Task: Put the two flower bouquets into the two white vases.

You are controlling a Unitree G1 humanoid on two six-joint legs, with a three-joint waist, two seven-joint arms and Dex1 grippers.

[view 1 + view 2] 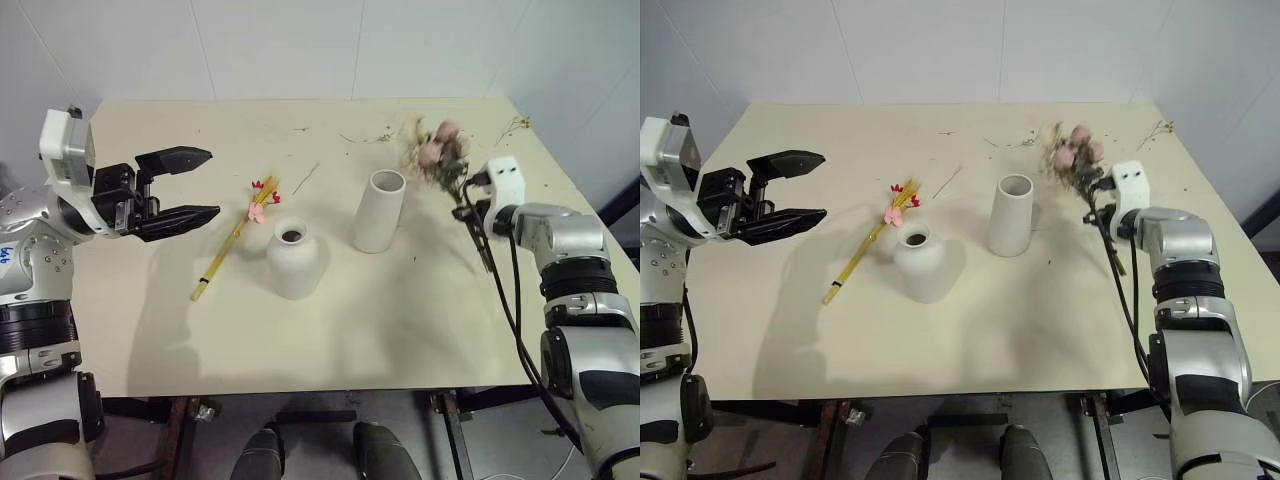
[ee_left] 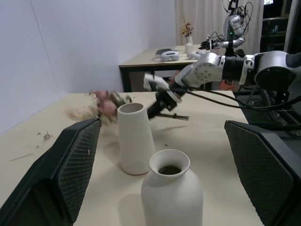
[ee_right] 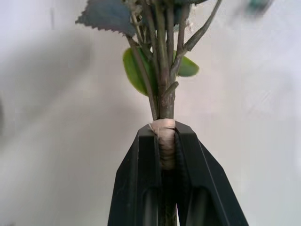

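Our right gripper is clamped on the taped wrap of the bouquet of dusty-pink roses with dried greenery and green stems, its black fingers pinching the bundle where the stems gather. From that grip the long axis runs with the blooms up and away from us and the stem ends trailing down toward us. The tall, plain white ceramic vase with the wide mouth stands near, toward our left, on the pale tabletop. As we judge it, the stem ends must swing down over that mouth. Farther left, the shorter rounded white vase with the narrow neck stands just beside the slim bundle of yellow wheat stalks with small red and pink flowers, lying flat. Our left gripper hangs spread wide, nearer that bundle.
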